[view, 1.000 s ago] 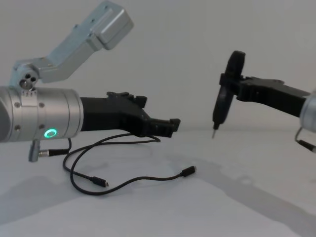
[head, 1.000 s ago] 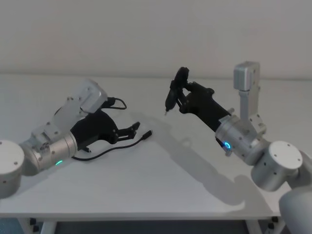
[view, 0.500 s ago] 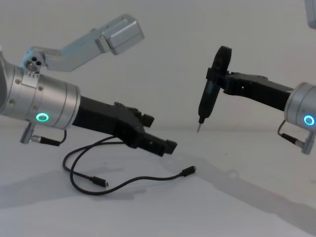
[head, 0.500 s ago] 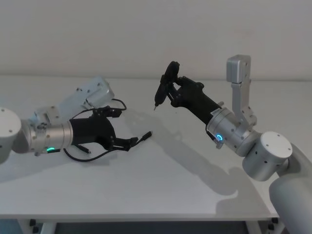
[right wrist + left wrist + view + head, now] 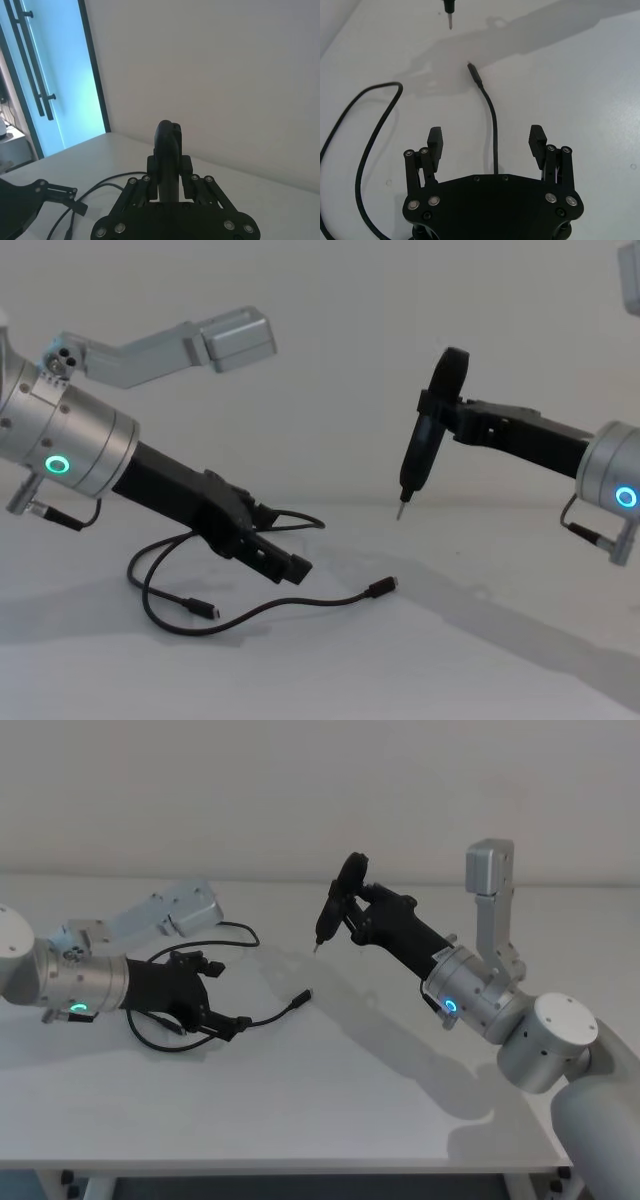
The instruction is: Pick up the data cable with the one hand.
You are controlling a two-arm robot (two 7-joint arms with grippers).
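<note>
White table (image 5: 330, 1100) under a plain pale wall (image 5: 300, 790) carries the work. The left arm (image 5: 85, 985) slants forward and down from the left, its left gripper (image 5: 228, 1024) low over the data cable (image 5: 272, 1014), fingers (image 5: 435, 139) spread wide and holding nothing. Its wrist view has one cable strand running between those fingers and under the palm, a plug (image 5: 474, 75) ahead; the chest view adds the second plug (image 5: 207, 611) lying below the arm. Raised at the right, the right gripper (image 5: 362, 916) clamps a slender black tool (image 5: 332, 910), tip down.
</note>
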